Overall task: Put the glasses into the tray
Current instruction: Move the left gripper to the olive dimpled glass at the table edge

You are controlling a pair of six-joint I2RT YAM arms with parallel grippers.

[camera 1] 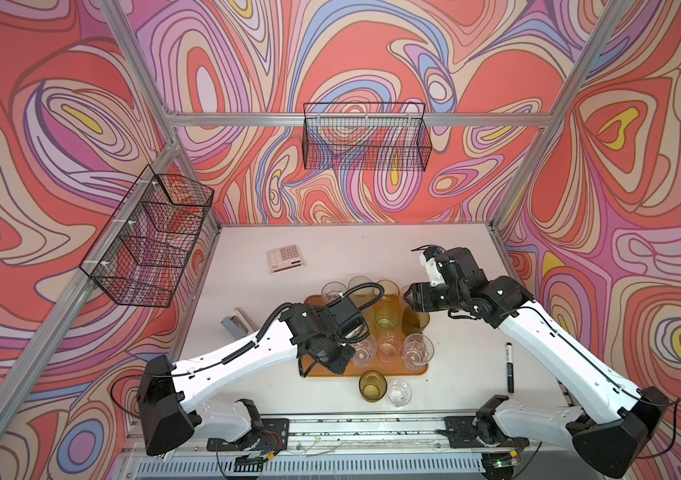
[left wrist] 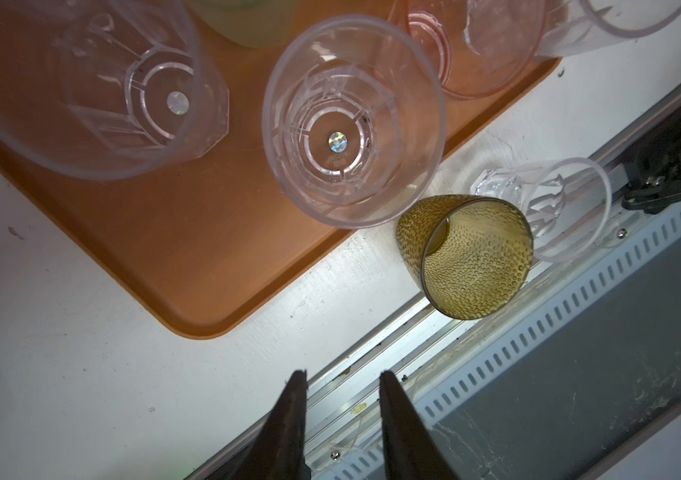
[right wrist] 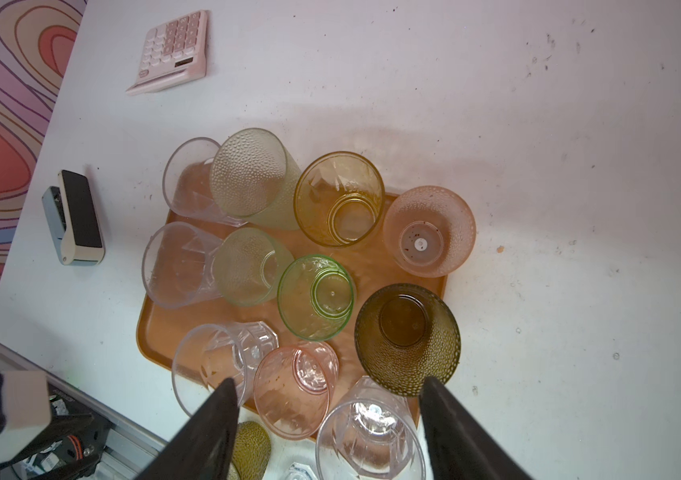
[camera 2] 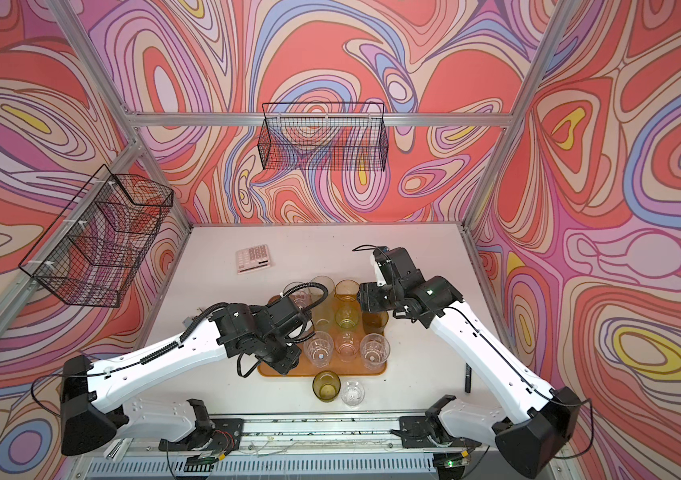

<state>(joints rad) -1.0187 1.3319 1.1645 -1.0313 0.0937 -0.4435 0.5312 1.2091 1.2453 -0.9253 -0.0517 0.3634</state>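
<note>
The orange-brown tray (camera 1: pixel 376 370) lies mid-table and carries several glasses, clear, green (right wrist: pixel 316 297), amber (right wrist: pixel 339 199), pink (right wrist: pixel 430 232) and dark olive (right wrist: pixel 407 336). Two glasses stand off the tray on the table in front of it: an olive dotted one (camera 1: pixel 372 385) and a small clear faceted one (camera 1: pixel 399 392). My left gripper (left wrist: pixel 343 376) hovers over the tray's front left corner (left wrist: pixel 206 328), its jaws apart with nothing between them. My right gripper (camera 1: pixel 411 298) hangs open high above the tray's back right part, also holding nothing.
A pink calculator (camera 1: pixel 285 258) lies at the back left. A grey and black hand device (camera 1: pixel 235 322) sits left of the tray, and a black marker (camera 1: pixel 510 368) lies to its right. Black wire baskets (camera 1: pixel 151 237) (camera 1: pixel 366 137) hang on the walls. A metal rail (left wrist: pixel 372 357) runs along the table's front edge.
</note>
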